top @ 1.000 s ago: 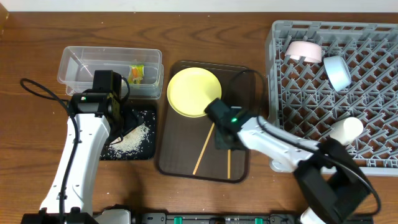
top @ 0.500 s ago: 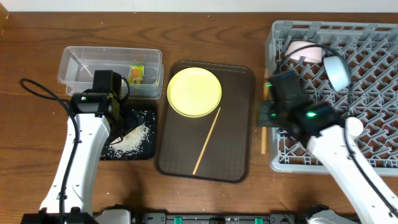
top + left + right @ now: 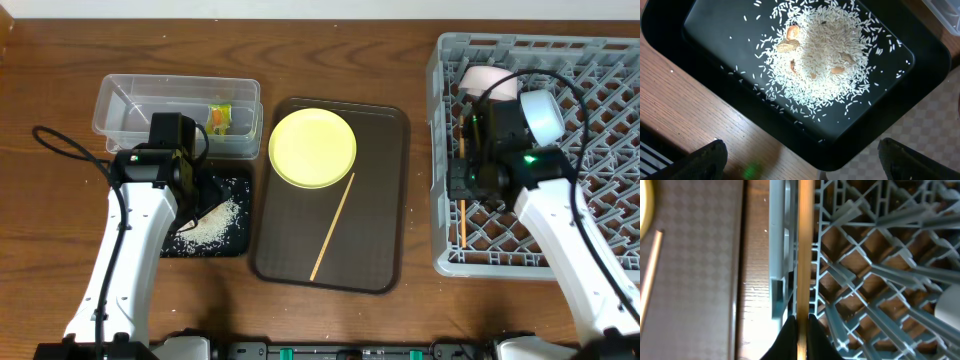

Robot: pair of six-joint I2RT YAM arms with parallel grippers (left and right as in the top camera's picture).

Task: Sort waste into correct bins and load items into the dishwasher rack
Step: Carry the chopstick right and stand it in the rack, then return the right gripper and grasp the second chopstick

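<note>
My right gripper (image 3: pixel 466 190) is shut on a wooden chopstick (image 3: pixel 462 218) and holds it over the left edge of the grey dishwasher rack (image 3: pixel 560 262). The right wrist view shows the chopstick (image 3: pixel 805 255) pinched at my right gripper (image 3: pixel 801 330) above the rack wall (image 3: pixel 777 255). A second chopstick (image 3: pixel 332 228) lies on the brown serving tray beside the yellow plate (image 3: pixel 312 148). A whitish bowl (image 3: pixel 486 80) and a light blue bowl (image 3: pixel 542 110) sit in the rack. My left gripper (image 3: pixel 810 170) is open over the black tray (image 3: pixel 920 55) of rice crumbs (image 3: pixel 825 55).
The clear tub (image 3: pixel 140 110) at the back left holds the snack wrapper (image 3: pixel 220 118). The brown serving tray (image 3: pixel 385 200) lies between the black tray (image 3: pixel 238 190) and the rack. My right arm crosses the rack's front left part and hides what is under it.
My right gripper has carried one chopstick from the brown serving tray rightwards to the rack's left edge. One chopstick stays on the tray. The left arm has not moved.
</note>
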